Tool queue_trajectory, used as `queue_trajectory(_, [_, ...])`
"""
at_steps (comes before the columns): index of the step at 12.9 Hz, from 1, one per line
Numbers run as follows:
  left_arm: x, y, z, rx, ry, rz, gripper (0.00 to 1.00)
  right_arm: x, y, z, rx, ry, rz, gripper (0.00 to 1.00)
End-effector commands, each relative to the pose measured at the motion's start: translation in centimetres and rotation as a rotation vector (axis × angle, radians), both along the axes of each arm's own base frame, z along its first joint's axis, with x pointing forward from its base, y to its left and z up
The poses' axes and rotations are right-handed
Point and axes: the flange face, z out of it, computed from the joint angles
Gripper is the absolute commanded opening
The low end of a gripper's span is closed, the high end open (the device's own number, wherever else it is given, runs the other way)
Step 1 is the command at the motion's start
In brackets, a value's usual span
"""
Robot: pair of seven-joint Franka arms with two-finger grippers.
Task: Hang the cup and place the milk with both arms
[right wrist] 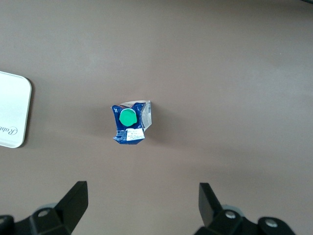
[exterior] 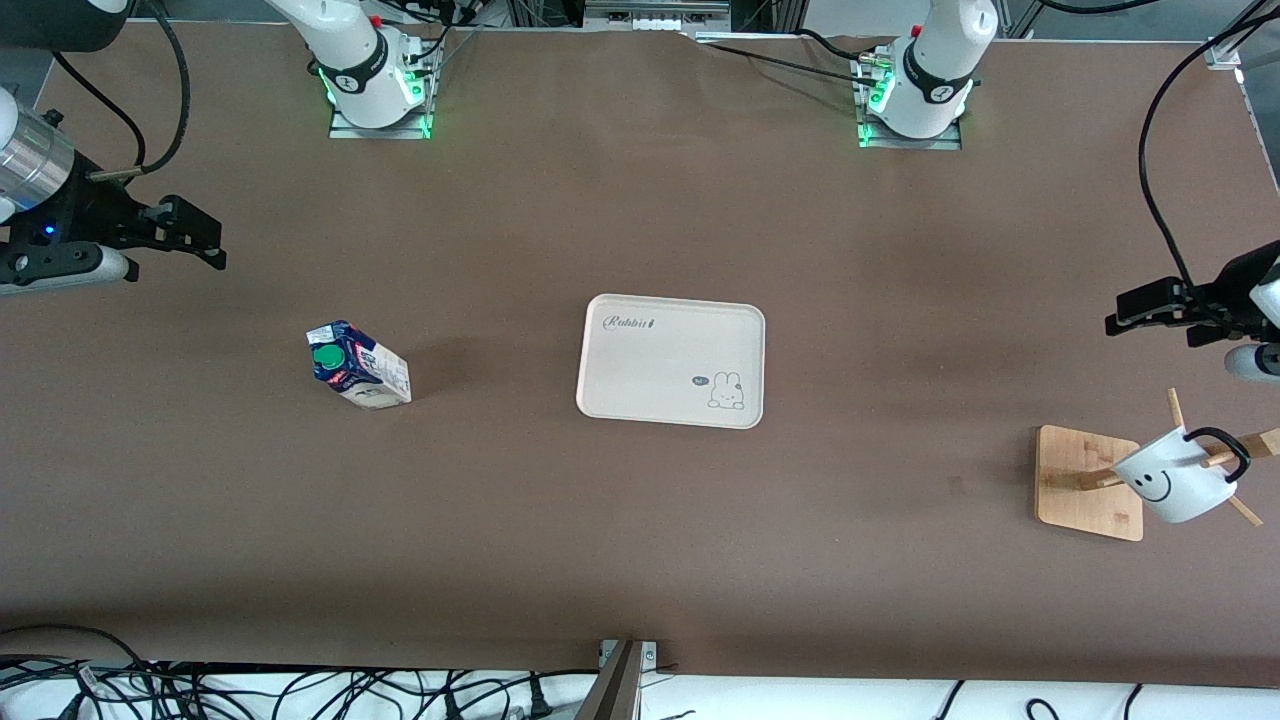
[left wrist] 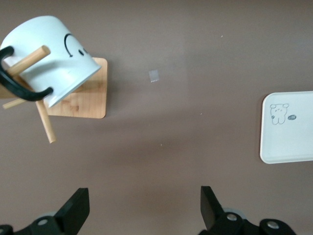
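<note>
Cup (exterior: 1172, 483), glossy white ceramic, hangs by its black handle on the wooden rack (exterior: 1090, 483) at my left arm's end of the desk (exterior: 640, 540). Milk (exterior: 358, 365), light waxy cardboard, stands upright beside the matte tray (exterior: 670, 360); I'd grip its flat sides. My left end effector (exterior: 1160, 315) hovers wide above the rack, my right end effector (exterior: 185, 235) wide, empty.

Even, diffuse overhead light across the brown table (exterior: 640, 520); soft shadows beside the milk (exterior: 358, 365) and tray (exterior: 671, 360); no glare; wrist views sharp throughout.
</note>
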Motion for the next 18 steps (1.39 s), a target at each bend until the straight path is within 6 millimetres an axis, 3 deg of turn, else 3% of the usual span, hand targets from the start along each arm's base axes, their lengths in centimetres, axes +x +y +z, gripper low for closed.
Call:
queue_trajectory(1, [-1.9,-0.2,4.5,0.023,0.039,-0.012,1.00,0.2,0.1,0.5,0.000,-0.006,-0.001,1.00])
queue_trajectory(7, [-1.8,-2.0,4.9,0.080,0.034,-0.057,1.00,0.2,0.1,0.6,0.000,-0.007,-0.001,1.00])
queue_trajectory(9, [-3.3,-2.7,6.2,0.067,0.007,-0.077,1.00,0.2,0.1,0.5,0.000,-0.006,-0.001,1.00])
queue_trajectory(10, [-4.0,-2.7,5.7,0.063,-0.016,-0.082,1.00,0.2,0.1,0.5,0.000,-0.006,-0.001,1.00])
queue_trajectory(12, [-5.2,-2.0,5.4,0.058,-0.058,-0.068,1.00,0.2,0.1,0.5,0.000,-0.006,-0.001,1.00])
queue_trajectory(15, [-5.4,0.4,5.1,0.049,-0.050,-0.028,1.00,0.2,0.1,0.5,0.000,-0.006,-0.001,1.00])
queue_trajectory(18, [-6.0,-0.3,5.3,0.049,-0.048,-0.029,1.00,0.2,0.1,0.5,0.000,-0.006,-0.001,1.00])
